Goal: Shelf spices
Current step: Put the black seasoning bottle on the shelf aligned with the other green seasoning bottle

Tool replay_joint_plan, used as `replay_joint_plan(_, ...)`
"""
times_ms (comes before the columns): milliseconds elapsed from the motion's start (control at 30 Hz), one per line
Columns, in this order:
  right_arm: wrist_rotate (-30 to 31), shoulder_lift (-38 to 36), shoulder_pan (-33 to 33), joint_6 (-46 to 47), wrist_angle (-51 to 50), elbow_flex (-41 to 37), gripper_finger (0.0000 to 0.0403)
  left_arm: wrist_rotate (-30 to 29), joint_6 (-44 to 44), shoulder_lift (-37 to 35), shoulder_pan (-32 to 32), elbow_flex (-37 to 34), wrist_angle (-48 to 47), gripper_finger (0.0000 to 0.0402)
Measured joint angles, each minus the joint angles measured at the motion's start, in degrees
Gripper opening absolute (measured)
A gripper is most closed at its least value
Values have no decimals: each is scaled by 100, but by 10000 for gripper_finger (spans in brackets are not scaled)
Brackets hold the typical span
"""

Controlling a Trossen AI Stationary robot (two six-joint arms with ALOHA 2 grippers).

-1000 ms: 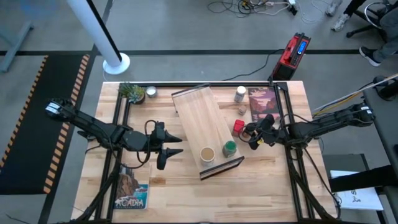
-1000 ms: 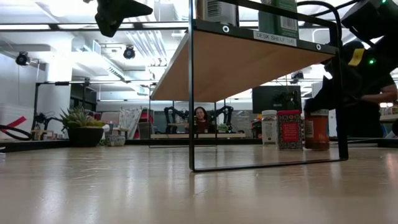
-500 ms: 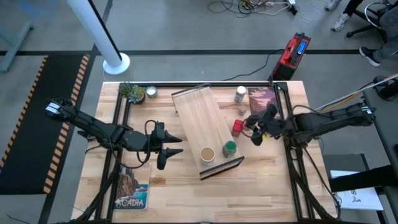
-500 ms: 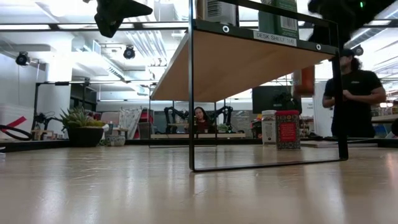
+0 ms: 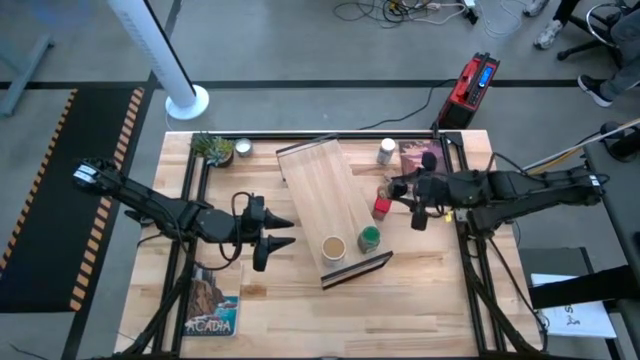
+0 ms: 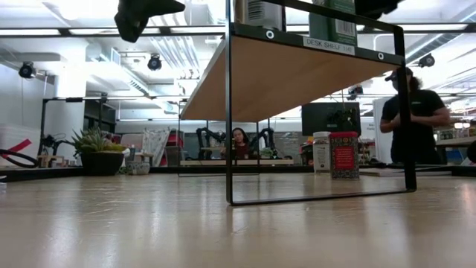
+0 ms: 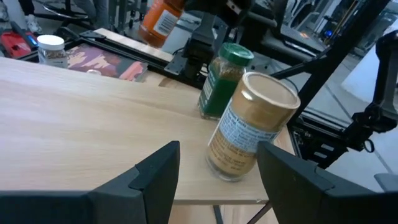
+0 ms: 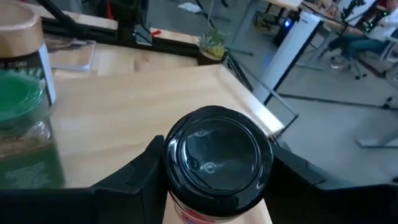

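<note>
Light-wood table (image 5: 300,310) under both arms; right end effector (image 8: 214,168) pinches black-lidded jar (image 8: 217,155), left end effector (image 5: 278,234) spread.

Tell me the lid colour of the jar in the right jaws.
Black, clearest in the right wrist view.

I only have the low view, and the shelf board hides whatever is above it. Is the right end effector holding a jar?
Observer: Yes. The right end effector grips the black-lidded jar, up in the air by the right long edge of the shelf.
Operator: Which jars already stand on top?
Observer: The green-lidded jar and the tan-lidded jar, side by side near the dark-strip end.
Operator: And the left arm?
Observer: The left end effector is open and empty, beside the shelf's left long edge, pointing at those two jars.
</note>
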Motion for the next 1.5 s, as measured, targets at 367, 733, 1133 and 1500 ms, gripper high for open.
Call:
replay_joint_plan(367, -1928, 981, -1367, -878, 122, 624, 185, 182, 126, 24, 0, 0, 54, 204)
replay_joint_plan(733, -4991, 2373, -2508, -1526, 25, 1636, 185, 186, 128, 22, 0, 0, 87, 204)
replay_joint_plan(1133, -5121, 3536, -2670, -900, -557, 2589, 185, -95, 324, 23, -20, 0, 106, 204)
replay_joint_plan(1500, -4530, 3574, -2379, -638, -583, 2526, 185, -548, 476, 83, -28, 0, 106, 204)
